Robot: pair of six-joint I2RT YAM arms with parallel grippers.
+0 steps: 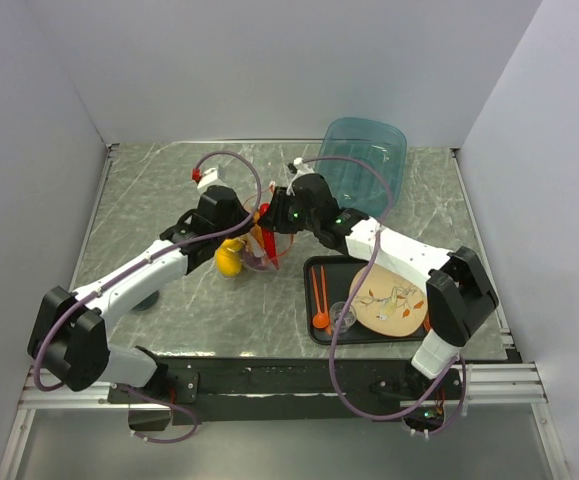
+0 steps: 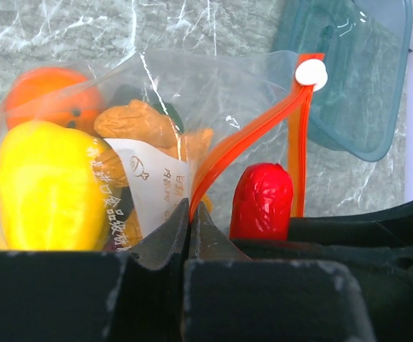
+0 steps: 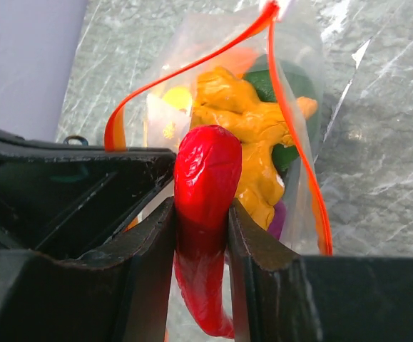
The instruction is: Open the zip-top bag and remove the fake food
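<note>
The left pincer (image 2: 190, 214) is pinched fully together on the orange-red zip strip (image 2: 249, 135) of the small clear floppy plastic zip-top bag (image 2: 227, 85). The bag sits midway across the grey marbled desk (image 1: 149, 190), between the two arms. Its mouth gapes, and a white slider (image 2: 311, 74) sits at the far end of the strip. Inside lies most of the bright plastic fake food (image 3: 249, 128): a yellow lemon-like piece (image 2: 46, 185), a round orange piece (image 2: 46, 96) and a knobbly tan-orange piece (image 2: 135, 121). Just right of the strip, the right pincer (image 3: 200, 214) is partly closed. Its two fingers are clamped on a glossy red toy pepper (image 3: 206, 167), which stands upright at the bag's mouth. Farther right, a translucent blue plastic tub (image 1: 367, 160) lies at the back of the desk. Nearer, a black rectangular tray (image 1: 312, 275) carries a round tan plate (image 1: 389, 300) and a thin orange spoon (image 1: 320, 305).
</note>
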